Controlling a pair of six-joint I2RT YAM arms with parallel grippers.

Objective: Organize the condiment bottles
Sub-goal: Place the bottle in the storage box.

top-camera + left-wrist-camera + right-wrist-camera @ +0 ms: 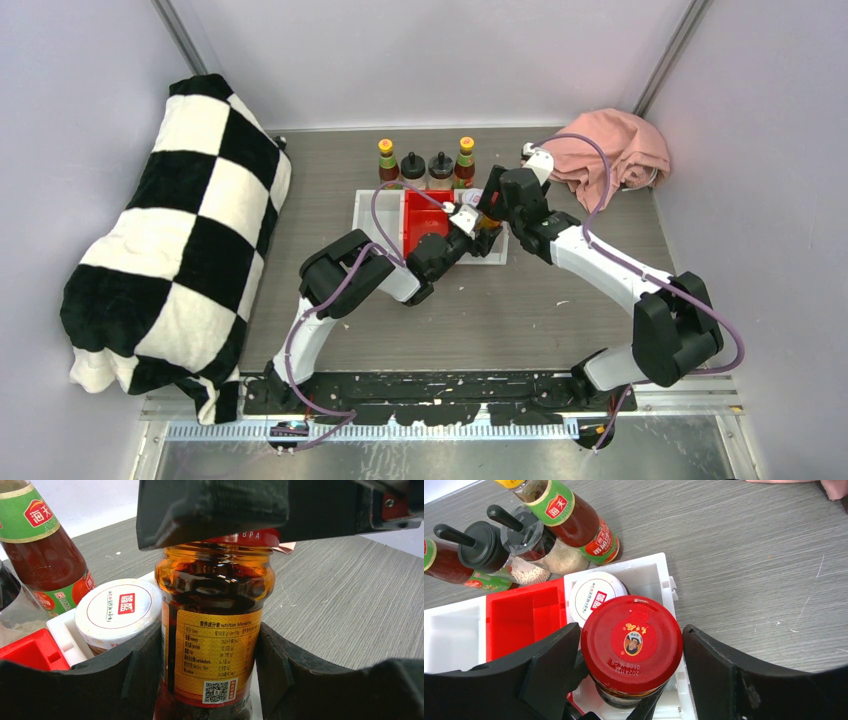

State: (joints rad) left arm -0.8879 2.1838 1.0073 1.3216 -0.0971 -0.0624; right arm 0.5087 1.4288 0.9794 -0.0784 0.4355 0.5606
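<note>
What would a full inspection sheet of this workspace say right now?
Surface: grey wood-grain table.
Job's things: two sauce bottles and two black-lidded shakers in a row at the back; red-lidded jar over the right white bin, beside a white-lidded tub; red bin alongside.
Clutter: checkered blanket left; pink cloth back right.
Grippers: left gripper jaws against the jar's sides; right gripper jaws flank its lid, contact unclear.
Cables: purple cables loop along both arms.
Surroundings: plain pale walls.
</note>
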